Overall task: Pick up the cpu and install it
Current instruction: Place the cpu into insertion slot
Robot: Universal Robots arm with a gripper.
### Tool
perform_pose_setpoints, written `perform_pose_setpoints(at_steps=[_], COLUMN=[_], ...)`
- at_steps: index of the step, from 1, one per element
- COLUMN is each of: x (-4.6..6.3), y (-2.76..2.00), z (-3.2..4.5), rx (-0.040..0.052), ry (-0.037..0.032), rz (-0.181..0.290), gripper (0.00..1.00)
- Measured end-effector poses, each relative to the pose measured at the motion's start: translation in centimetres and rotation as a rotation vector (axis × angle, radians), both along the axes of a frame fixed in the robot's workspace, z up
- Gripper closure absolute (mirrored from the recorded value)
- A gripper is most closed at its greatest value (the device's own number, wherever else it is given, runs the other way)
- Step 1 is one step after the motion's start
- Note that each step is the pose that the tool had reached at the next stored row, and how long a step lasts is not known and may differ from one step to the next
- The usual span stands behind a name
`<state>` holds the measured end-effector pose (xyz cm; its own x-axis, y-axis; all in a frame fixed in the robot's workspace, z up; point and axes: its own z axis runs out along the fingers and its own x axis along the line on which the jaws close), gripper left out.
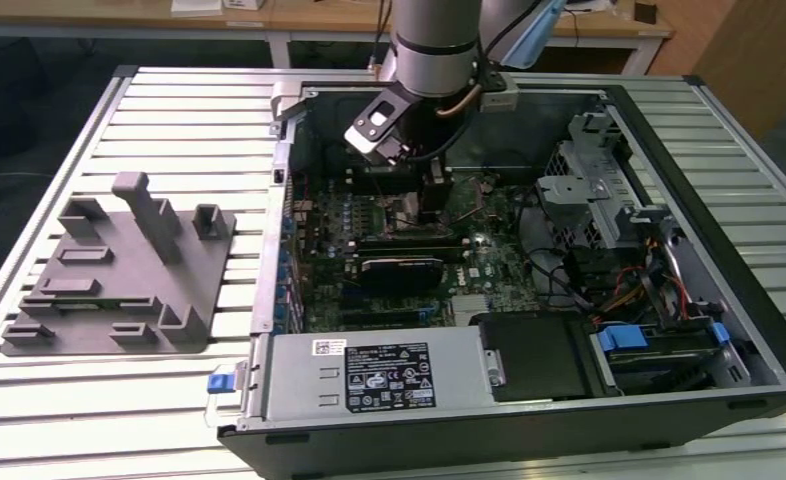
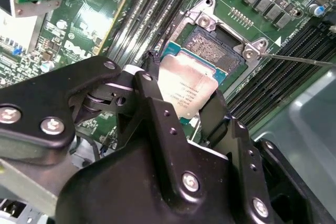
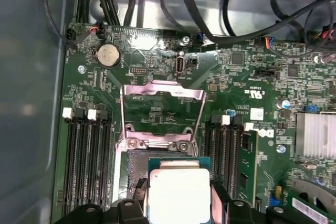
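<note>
My gripper (image 2: 184,97) is shut on the cpu (image 2: 187,85), a flat square chip with a silvery top plate and a green rim. One black finger (image 2: 153,100) presses on each of two opposite edges. The chip hangs tilted just over the near part of the open motherboard socket (image 2: 218,51), whose bare contact field shows beyond it. In the first wrist view the cpu (image 3: 178,190) sits between the fingers of the gripper (image 3: 178,203), with the socket's metal load plate (image 3: 163,94) swung up behind. In the exterior view the gripper (image 1: 427,185) reaches down into the computer case (image 1: 753,300).
Memory slots (image 3: 84,156) flank the socket on both sides. Black cables (image 3: 210,19) run along the case wall. A grey holder block (image 1: 120,280) with upright posts stands on the slatted table at the exterior view's left. The power supply (image 1: 366,375) fills the case's near corner.
</note>
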<state>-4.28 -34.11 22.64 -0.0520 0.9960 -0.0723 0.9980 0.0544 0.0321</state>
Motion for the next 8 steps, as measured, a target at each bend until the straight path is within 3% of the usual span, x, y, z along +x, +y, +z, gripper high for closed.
perform_pose_setpoints(at_steps=[8], x=[-0.04], y=[0.56], z=[-0.57], rx=[0.0007], ry=[0.0006], rz=[0.000], gripper=[0.45])
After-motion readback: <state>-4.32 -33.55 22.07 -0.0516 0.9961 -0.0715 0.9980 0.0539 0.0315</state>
